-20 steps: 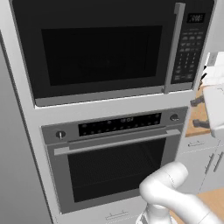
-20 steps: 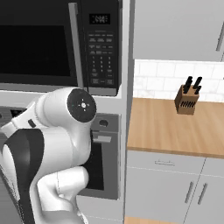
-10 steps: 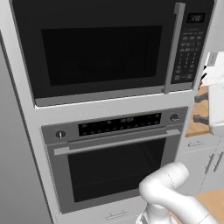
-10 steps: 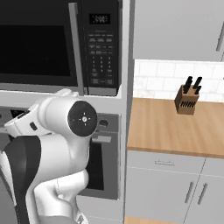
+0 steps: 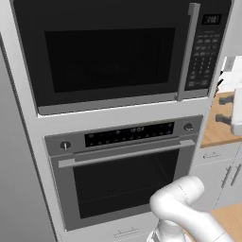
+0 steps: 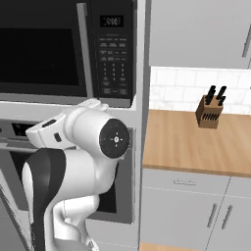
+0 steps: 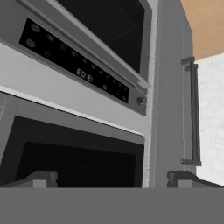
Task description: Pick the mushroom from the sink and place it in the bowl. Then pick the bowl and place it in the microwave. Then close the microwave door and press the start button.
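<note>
Microwave [image 5: 113, 56] door [image 5: 106, 59] shut, hand [image 7: 111, 178] w/ fingers apart, empty, aimed at oven [image 7: 83, 72] panel, oven just ahead, countertop [image 6: 191, 142] off to its side

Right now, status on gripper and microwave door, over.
Gripper open, empty, facing the wall oven. Microwave door shut, keypad not yet pressed. Nothing blocking it.

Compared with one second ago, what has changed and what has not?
The arm's elbow has swung right and lower in the right base view; the gripper has slid further right in the left base view. Nothing grasped or released. The microwave door stays shut; oven and knife block unchanged.
</note>
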{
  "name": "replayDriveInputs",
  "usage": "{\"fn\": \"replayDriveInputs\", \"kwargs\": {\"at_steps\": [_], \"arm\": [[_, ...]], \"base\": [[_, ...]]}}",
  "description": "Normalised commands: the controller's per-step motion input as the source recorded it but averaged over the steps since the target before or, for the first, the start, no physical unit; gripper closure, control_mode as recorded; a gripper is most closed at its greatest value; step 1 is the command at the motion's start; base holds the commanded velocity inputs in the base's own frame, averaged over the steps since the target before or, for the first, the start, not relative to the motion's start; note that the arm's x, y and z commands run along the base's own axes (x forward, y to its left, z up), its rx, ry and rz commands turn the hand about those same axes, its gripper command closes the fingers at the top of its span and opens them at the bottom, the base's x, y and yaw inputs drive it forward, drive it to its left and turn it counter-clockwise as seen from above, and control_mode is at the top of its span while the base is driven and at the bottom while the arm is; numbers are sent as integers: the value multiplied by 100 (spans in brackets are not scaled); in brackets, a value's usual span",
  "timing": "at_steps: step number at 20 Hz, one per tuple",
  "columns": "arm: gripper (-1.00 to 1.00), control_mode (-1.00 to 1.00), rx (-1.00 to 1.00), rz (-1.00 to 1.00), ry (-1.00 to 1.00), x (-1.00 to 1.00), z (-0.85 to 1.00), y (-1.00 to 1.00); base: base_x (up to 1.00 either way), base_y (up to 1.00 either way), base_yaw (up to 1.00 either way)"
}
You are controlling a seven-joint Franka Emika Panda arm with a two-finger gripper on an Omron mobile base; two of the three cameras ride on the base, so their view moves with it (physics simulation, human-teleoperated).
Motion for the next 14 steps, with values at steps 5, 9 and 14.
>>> {"fn": "replayDriveInputs", "kwargs": {"at_steps": [5, 9, 14], "arm": [[-100, -100, 0, 0, -13, 69, -7, -8], [-100, -100, 0, 0, -18, 33, -10, -22], [-100, -100, 0, 5, -20, 31, -5, -26]], "base": [[0, 0, 0], [0, 0, 0], [0, 0, 0]]}}
